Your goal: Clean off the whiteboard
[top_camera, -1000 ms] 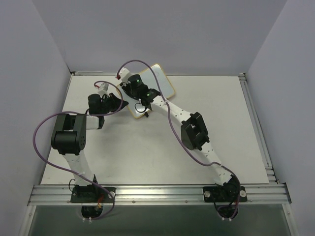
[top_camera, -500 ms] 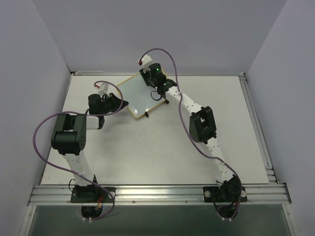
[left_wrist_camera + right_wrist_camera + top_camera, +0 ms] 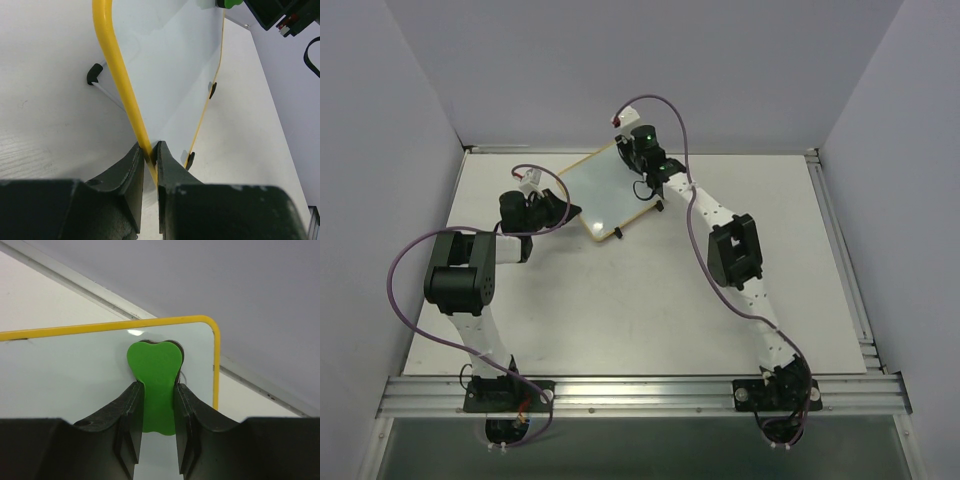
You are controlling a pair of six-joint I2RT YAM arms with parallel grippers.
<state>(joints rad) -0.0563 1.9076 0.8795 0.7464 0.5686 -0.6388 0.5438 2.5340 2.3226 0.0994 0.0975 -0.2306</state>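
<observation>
From above, the whiteboard (image 3: 605, 195) lies askew at the far middle of the table (image 3: 620, 310), its far corner close to the back rail (image 3: 740, 152) and broad bare tabletop open toward the near and right sides. The left gripper (image 3: 565, 207) meets its left edge and the right gripper (image 3: 630, 150) sits over its far corner. Through the left wrist camera, that gripper (image 3: 149, 150) is clamped on the thin yellow frame (image 3: 111, 55), and the glossy face looks clean, with two small black feet (image 3: 212, 90) on the adjoining long edge. Through the right wrist camera, the jaws are closed on a green eraser (image 3: 155, 360) resting against the board just inside its rounded corner, with white, unmarked surface around it.
</observation>
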